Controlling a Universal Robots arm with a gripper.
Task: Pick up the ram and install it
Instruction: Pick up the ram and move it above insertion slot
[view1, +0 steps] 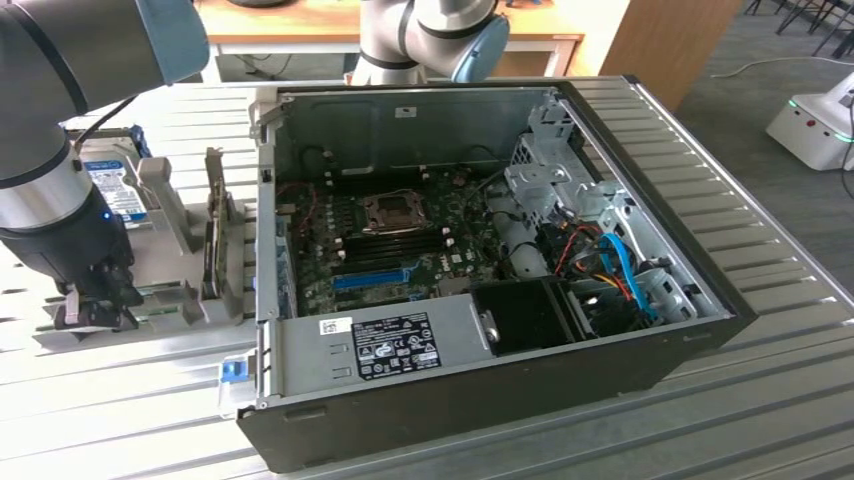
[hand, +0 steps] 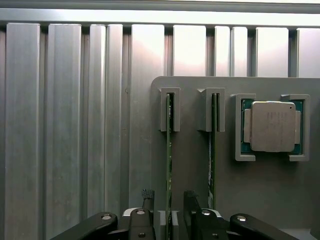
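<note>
Green board, thin and stiff: the ram stands on edge in the slotted grey fixture, and my gripper straddles it with jaws wide, apparently not touching it. I judge it light but fragile and slick-faced, best pinched across the flat faces mid-length. Count: two green sticks, the second stick just beside; one processor; one hard drive; one open computer case.
</note>
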